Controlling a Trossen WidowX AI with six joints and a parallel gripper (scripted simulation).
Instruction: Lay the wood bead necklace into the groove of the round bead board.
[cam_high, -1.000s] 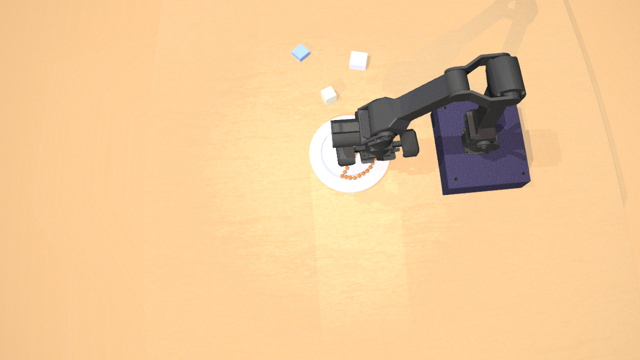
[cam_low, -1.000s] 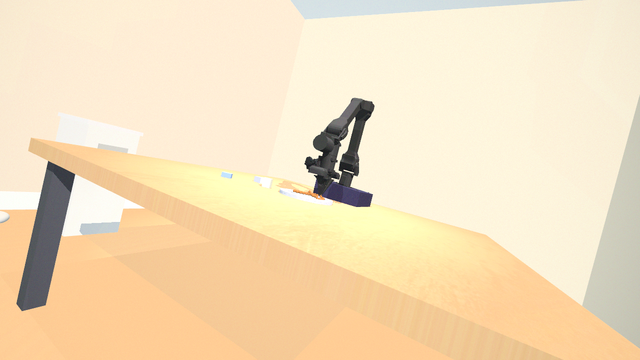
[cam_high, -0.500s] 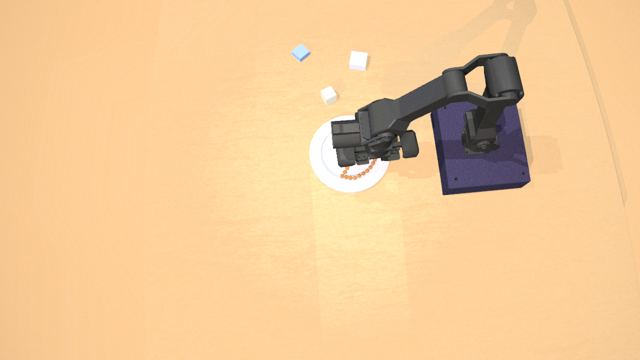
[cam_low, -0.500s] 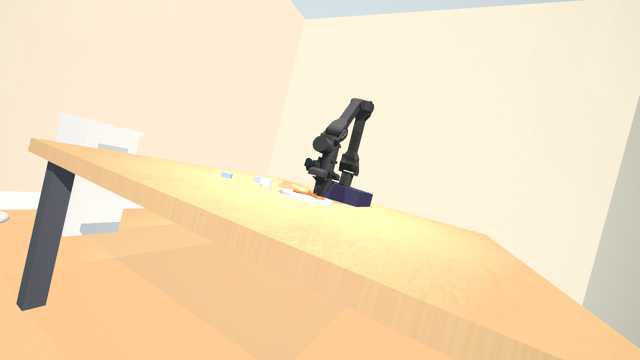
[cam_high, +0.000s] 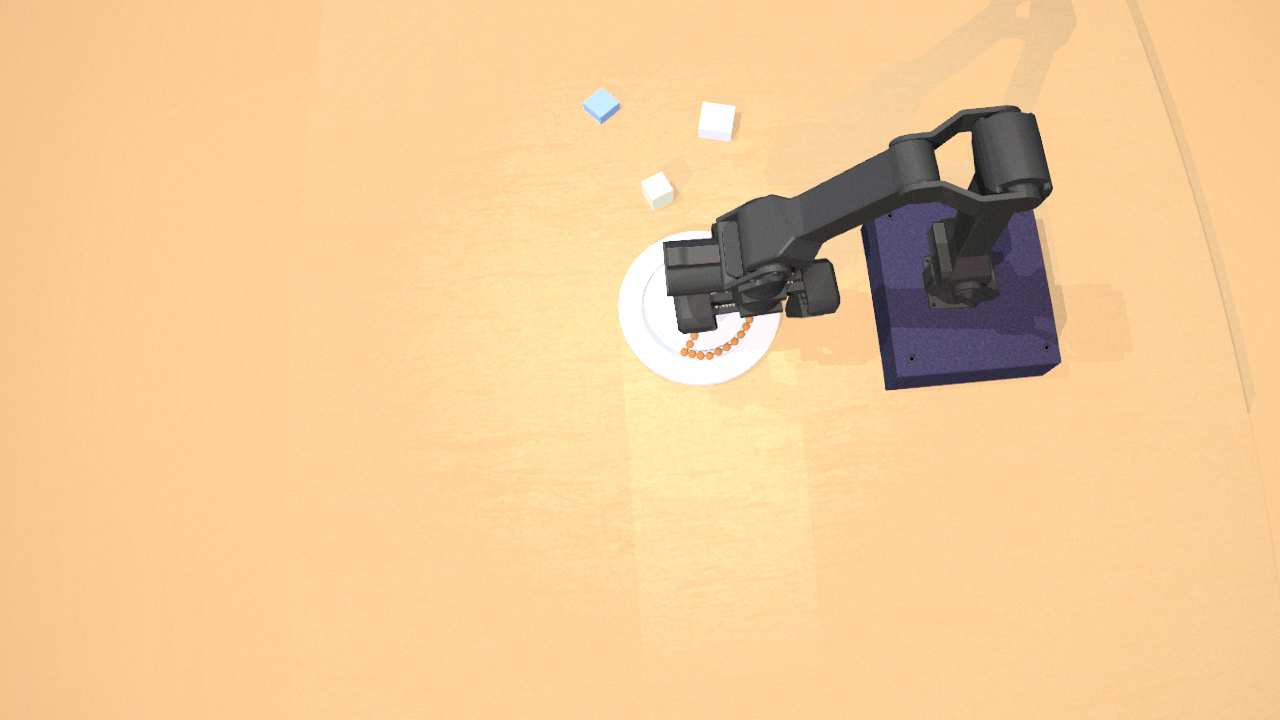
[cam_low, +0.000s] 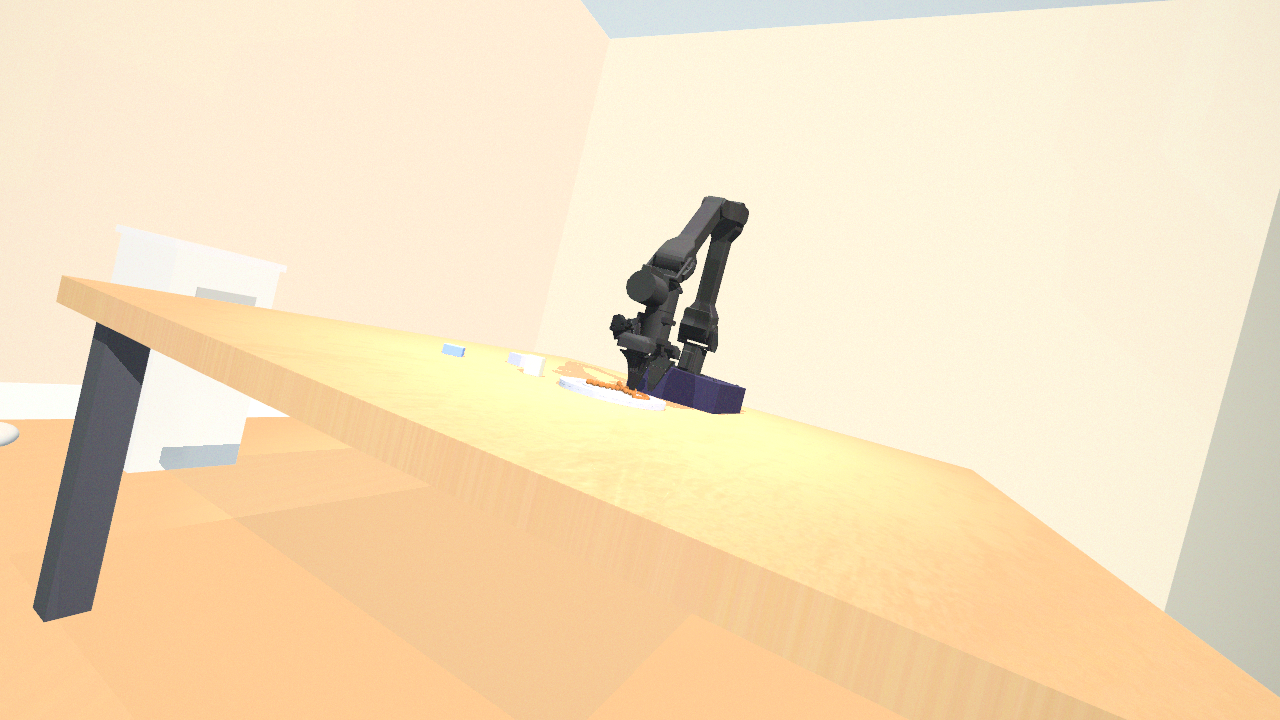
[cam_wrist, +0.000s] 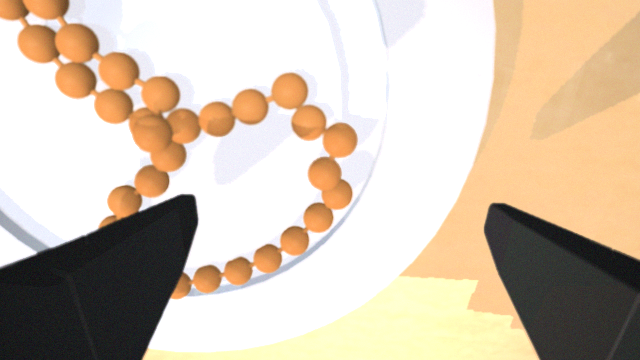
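Note:
The round white bead board (cam_high: 633, 333) (cam_low: 657, 405) (cam_wrist: 450, 100) lies flat, with a ring groove (cam_wrist: 367, 75). The orange bead necklace (cam_high: 717, 351) (cam_low: 617, 386) (cam_wrist: 290, 90) lies on it. In the wrist view, a lower run of beads follows the groove's outer wall. Other beads cut inward over the middle, meet in a clump, and continue as two side-by-side strands to the upper left. My gripper (cam_low: 642, 383) (cam_wrist: 340, 205) is open and empty, low over the board's edge nearest the base. One finger is above the board, the other beyond its rim. The arm hides part of the necklace from above.
A blue block (cam_high: 600, 104) (cam_low: 453, 350), a white block (cam_high: 716, 120) and a smaller cream cube (cam_high: 657, 190) (cam_low: 533, 365) stand beyond the board in the overhead view. The dark purple arm base (cam_high: 971, 344) (cam_low: 716, 394) stands to its right.

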